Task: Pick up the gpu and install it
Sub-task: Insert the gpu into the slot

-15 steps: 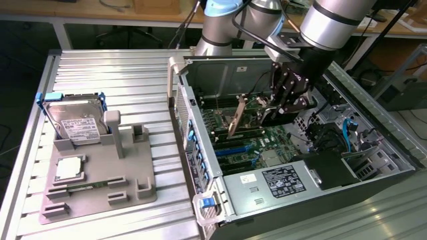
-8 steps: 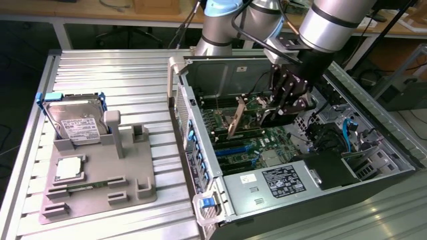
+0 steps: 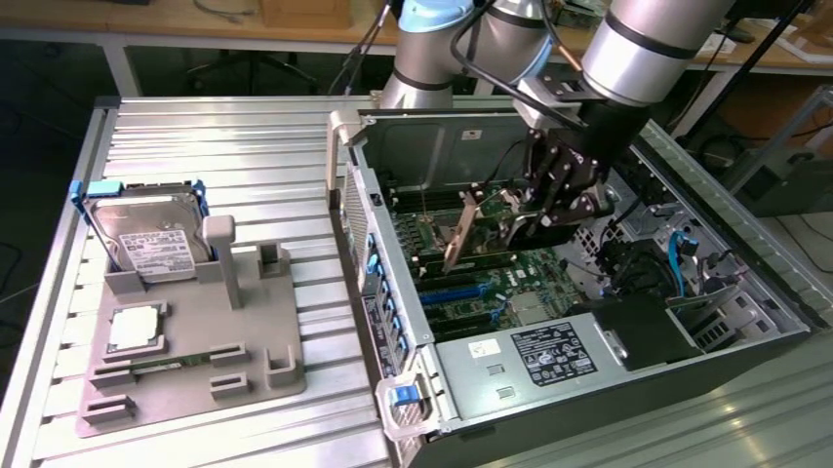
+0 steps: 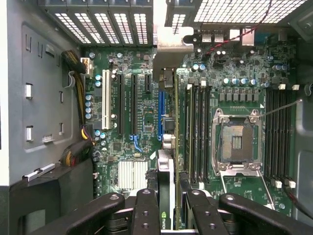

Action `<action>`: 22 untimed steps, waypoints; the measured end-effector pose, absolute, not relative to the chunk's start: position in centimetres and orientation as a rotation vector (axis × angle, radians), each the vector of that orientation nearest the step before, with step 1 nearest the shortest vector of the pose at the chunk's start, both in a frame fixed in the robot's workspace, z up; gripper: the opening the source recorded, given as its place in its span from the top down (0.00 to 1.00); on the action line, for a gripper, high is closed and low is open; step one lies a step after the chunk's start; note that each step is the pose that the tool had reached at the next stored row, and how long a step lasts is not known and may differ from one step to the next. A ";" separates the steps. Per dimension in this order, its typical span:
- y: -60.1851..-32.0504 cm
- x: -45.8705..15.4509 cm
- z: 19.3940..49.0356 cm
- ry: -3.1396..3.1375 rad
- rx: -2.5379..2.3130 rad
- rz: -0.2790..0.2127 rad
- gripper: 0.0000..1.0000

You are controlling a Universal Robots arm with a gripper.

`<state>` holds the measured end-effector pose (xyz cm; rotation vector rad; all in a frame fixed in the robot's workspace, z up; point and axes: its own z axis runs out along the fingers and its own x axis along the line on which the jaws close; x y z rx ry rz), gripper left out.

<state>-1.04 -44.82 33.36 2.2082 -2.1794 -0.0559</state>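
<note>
Gpu (image 4: 166, 147) already picked up, held edge-on by the pincer (image 4: 166, 208), fingers (image 4: 145, 210) closed on both faces. Now inside the open computer case (image 3: 390, 292), hanging just above the motherboard (image 4: 142, 117), near the blue slot (image 4: 160, 115). Not yet seated, as it seems. Hard drive (image 3: 154, 244) upright in stand (image 3: 195, 361) on the surface (image 3: 209, 146).

Ribbed metal bench (image 3: 195, 136) in foreground. Behind it, long wooden worktable (image 3: 156, 24) on white frame, cables lying on top. Dark floor (image 3: 39, 107) underneath. Even indoor light.
</note>
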 end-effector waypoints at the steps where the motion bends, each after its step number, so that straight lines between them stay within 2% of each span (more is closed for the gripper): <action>1: -44.8 -1.0 33.3 -2.179 2.208 -0.056 0.73; 22: -44.8 -1.0 32.5 -2.180 2.208 -0.056 0.73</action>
